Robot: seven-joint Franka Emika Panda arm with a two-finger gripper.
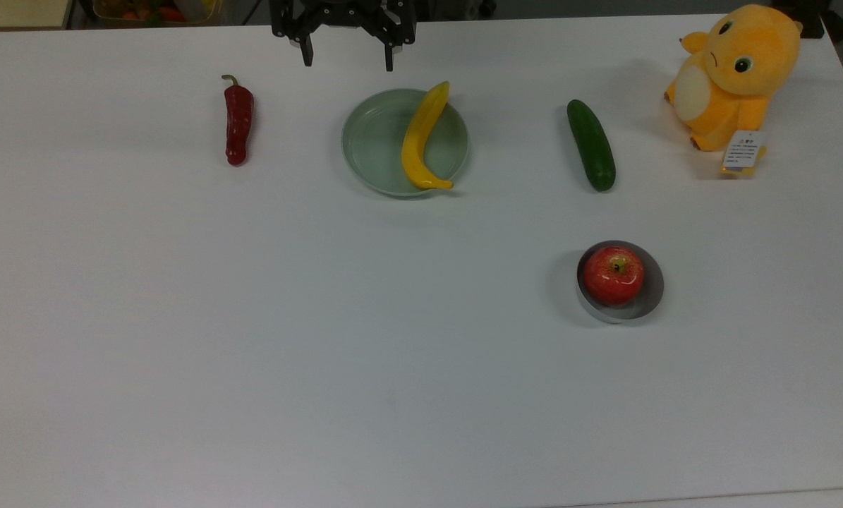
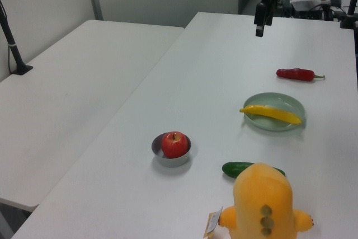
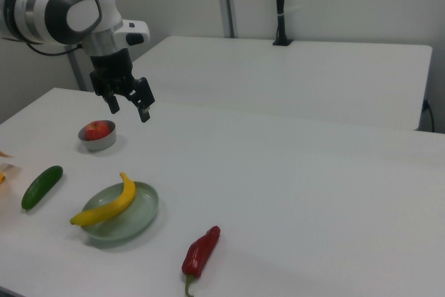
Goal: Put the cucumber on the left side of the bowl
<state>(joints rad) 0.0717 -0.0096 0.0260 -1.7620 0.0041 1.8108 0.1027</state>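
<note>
1. Chilli pepper point(image 1: 238, 124), dark red and wrinkled, lies alone toward the top view's left on the white table point(image 1: 252, 339), well apart from everything else.
2. Gripper point(image 1: 348, 60) hangs in the air at the top edge of the top view, above the table's far side and just beyond the dish; its two black fingers stand apart with nothing between them.
3. Pale green dish point(image 1: 375, 144) sits near the middle, with a yellow banana point(image 1: 421, 137) lying across the dish's right half in the top view, one tip poking over the rim.
4. Cucumber point(image 1: 591, 144), dark green and straight, lies flat on the bare table to the right of the dish in the top view, touching nothing.
5. Bowl point(image 1: 650, 286), small and grey, stands nearer the camera than the cucumber and slightly to the top view's right of it, clearly apart; a red apple point(image 1: 613, 275) fills most of it.
6. Orange plush toy point(image 1: 735, 74) sits at the top view's far right corner, near the cucumber; in the left view the toy partly hides the cucumber.
</note>
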